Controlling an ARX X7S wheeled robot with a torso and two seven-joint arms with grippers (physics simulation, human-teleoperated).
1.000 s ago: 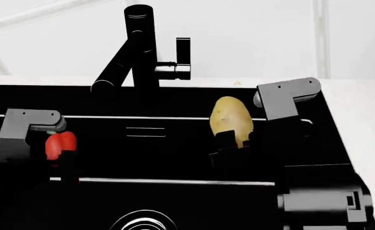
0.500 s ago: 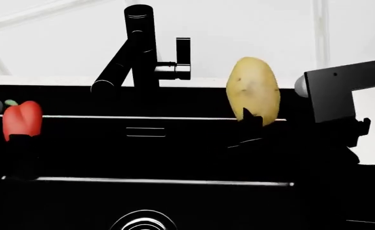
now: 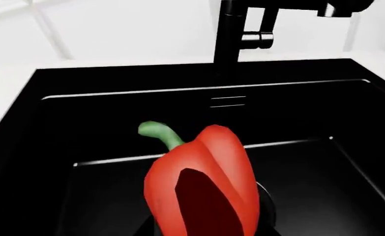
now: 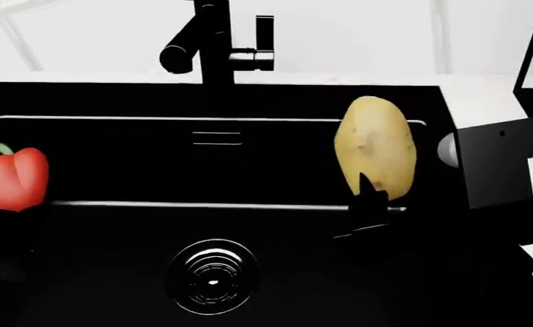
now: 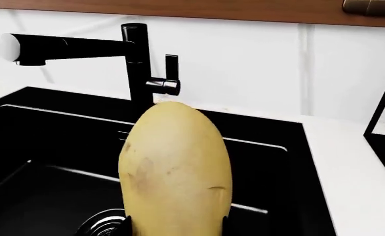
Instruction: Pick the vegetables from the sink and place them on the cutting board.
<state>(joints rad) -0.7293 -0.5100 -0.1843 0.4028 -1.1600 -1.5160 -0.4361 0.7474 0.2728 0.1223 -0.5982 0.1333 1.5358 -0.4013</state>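
The red bell pepper [image 4: 15,178] hangs at the far left of the head view, over the black sink [image 4: 111,95], with my left gripper [image 4: 12,212] shut on its lower end. In the left wrist view the pepper [image 3: 202,182] fills the foreground with its green stem up, and the gripper [image 3: 205,227] is mostly hidden behind it. The tan potato [image 4: 375,146] stands upright above the sink's right side, and my right gripper [image 4: 368,199] is shut on its base. In the right wrist view the potato [image 5: 176,167] hides most of the gripper [image 5: 177,227]. The cutting board is out of view.
A black faucet [image 4: 214,41] with a side lever rises behind the sink. The round ringed drain [image 4: 212,276] lies in the basin floor. White counter [image 4: 484,95] runs to the right, where a thin black frame [image 4: 529,48] stands at the edge.
Both vegetables have been lifted out of the basin. The pepper moved left and the potato moved up and right. The head view now looks lower, showing the whole drain.
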